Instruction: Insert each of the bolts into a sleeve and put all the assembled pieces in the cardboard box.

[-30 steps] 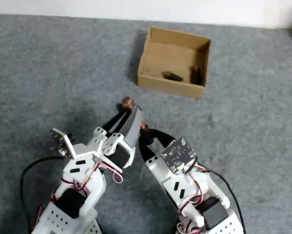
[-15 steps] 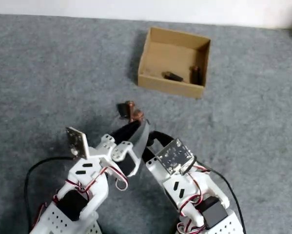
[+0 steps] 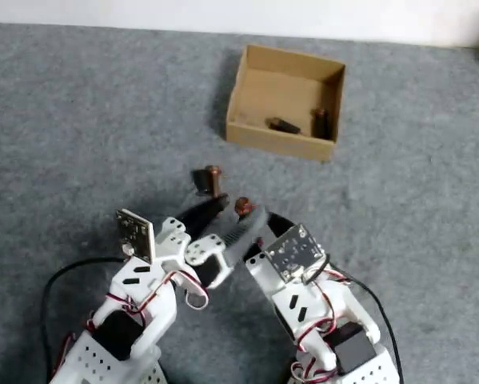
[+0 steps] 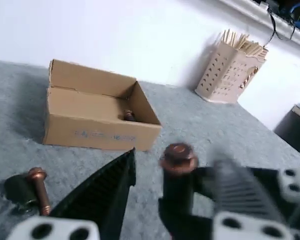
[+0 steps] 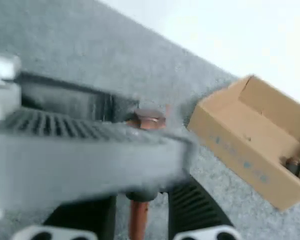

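While the right gripper pinches one bolt upright in its sleeve, apparently for handover, the left gripper stands wide open around it. Second bolt and sleeve, not yet assembled: on the carpet nearby. Cardboard box: two pieces inside.

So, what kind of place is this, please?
Probably an indoor hobby or lab work table, not a factory: a grey carpet-like cover, a plain white wall close behind, a holder of wooden sticks beside it, and a small cardboard box.

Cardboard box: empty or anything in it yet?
Not empty. The box holds two dark pieces, one mid-floor, the other by a side wall.
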